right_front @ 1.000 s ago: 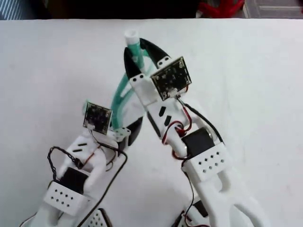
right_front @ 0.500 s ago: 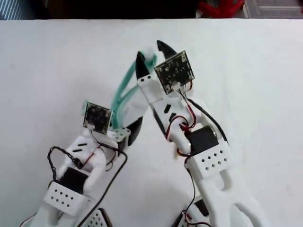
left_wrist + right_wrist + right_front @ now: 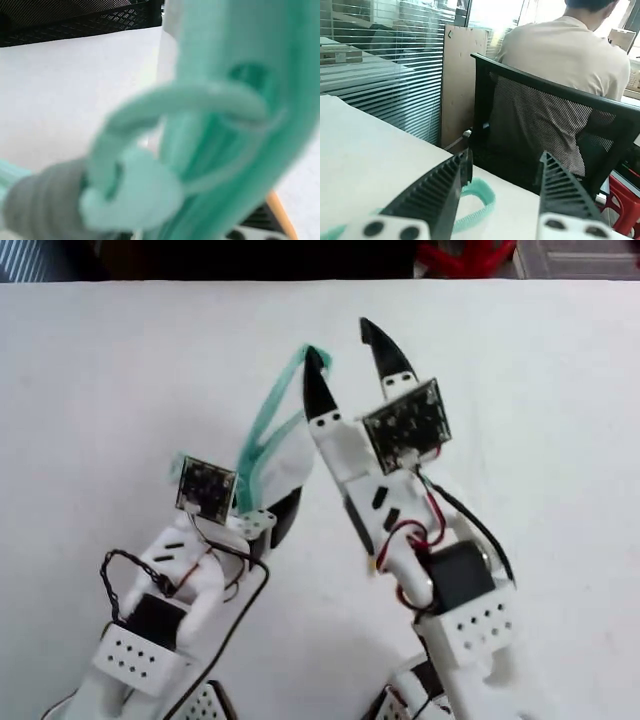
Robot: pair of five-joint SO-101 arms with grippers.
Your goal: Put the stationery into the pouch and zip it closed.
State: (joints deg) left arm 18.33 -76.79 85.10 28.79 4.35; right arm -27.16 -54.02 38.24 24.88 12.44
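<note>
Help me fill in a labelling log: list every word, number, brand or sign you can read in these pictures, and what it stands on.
No text can be read.
pouch: no print visible.
circuit board on the left arm: any markings too small to read.
circuit board on the right arm: any markings too small to read.
brown board: one small dark mark near its top, too faint to read.

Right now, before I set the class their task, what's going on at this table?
The left gripper holds a teal pouch over the white table. The right gripper is open and empty, one finger right beside the pouch's far end. Whether the pouch is zipped cannot be told.
</note>
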